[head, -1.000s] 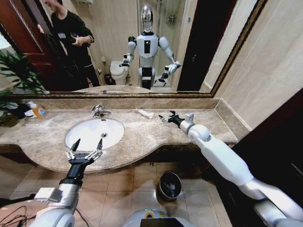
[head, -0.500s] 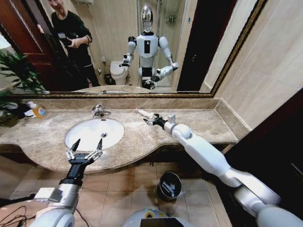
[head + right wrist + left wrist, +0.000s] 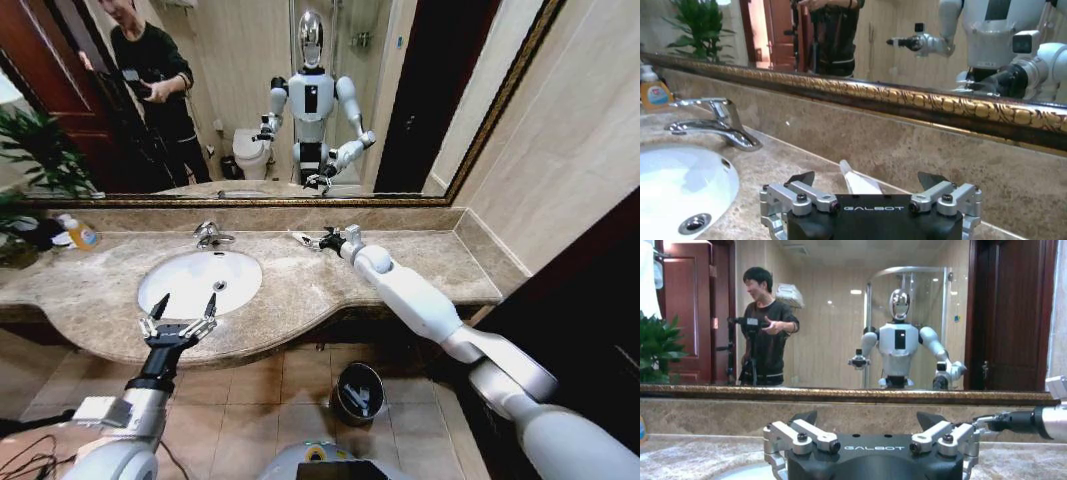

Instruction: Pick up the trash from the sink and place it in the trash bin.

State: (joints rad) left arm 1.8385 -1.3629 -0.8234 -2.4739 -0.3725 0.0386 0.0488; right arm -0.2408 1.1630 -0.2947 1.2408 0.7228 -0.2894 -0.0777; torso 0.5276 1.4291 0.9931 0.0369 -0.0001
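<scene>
Flanking one white tube (image 3: 855, 181): two open fingers (image 3: 799, 179).

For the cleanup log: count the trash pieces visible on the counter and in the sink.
1: a white tube on the marble counter, between the open right gripper fingers. None show in the sink; others may be hidden.

sink (image 3: 178, 285): 1 | faucet (image 3: 209, 235): 1 | white tube (image 3: 303, 239): 1 | trash bin (image 3: 358, 392): 1 | orange-label bottle (image 3: 78, 232): 1

Polished beige-brown marble counter (image 3: 300, 290) holds a glossy white porcelain sink (image 3: 185, 285) with a shiny chrome faucet (image 3: 713, 122). Far behind, a mirror (image 3: 300, 100) in an ornate gilded frame.
</scene>
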